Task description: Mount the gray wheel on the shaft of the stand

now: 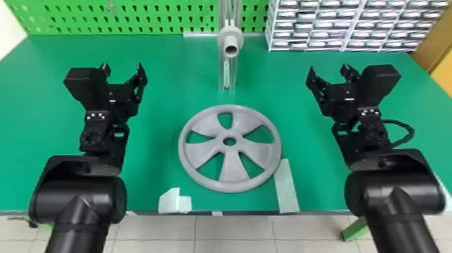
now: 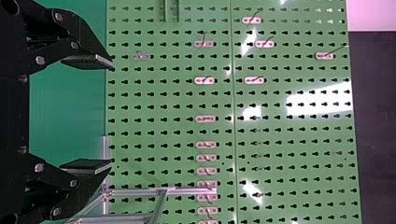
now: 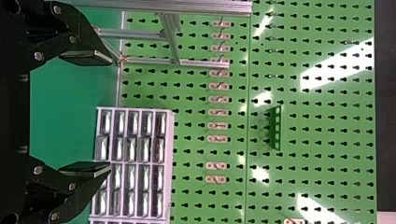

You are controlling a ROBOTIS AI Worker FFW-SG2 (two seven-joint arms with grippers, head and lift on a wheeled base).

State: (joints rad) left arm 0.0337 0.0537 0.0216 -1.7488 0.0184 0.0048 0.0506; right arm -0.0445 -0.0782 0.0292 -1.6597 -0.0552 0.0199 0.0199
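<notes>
Black left arm (image 1: 80, 202) and right arm (image 1: 397, 195) reach in from the bottom edge of the head view, one on each side, with their grippers over the green table (image 1: 161, 101). The left gripper (image 1: 122, 67) has its two flat fingers spread wide, and the space between them is empty; the left wrist view shows the same broad gap. The right gripper (image 1: 329, 69) is likewise wide open and empty, its fingertips well apart in both the head and right wrist views. Between the arms, the gray wheel (image 1: 234, 168) lies flat on the table, with five broad spokes and a round hole at its hub. It is off the shaft (image 1: 231, 47), a gray tube on the upright stand (image 1: 221, 75) beyond it, whose open end faces the head camera and has a round collar behind it. A pale strip (image 1: 286, 188) lies by the wheel's rim on the right near side, and white pieces (image 1: 168, 202) sit at the table's near edge, left of centre. At the back stand a green pegboard (image 1: 151, 16) and, to the right, a white rack of small drawers (image 1: 344, 27)
</notes>
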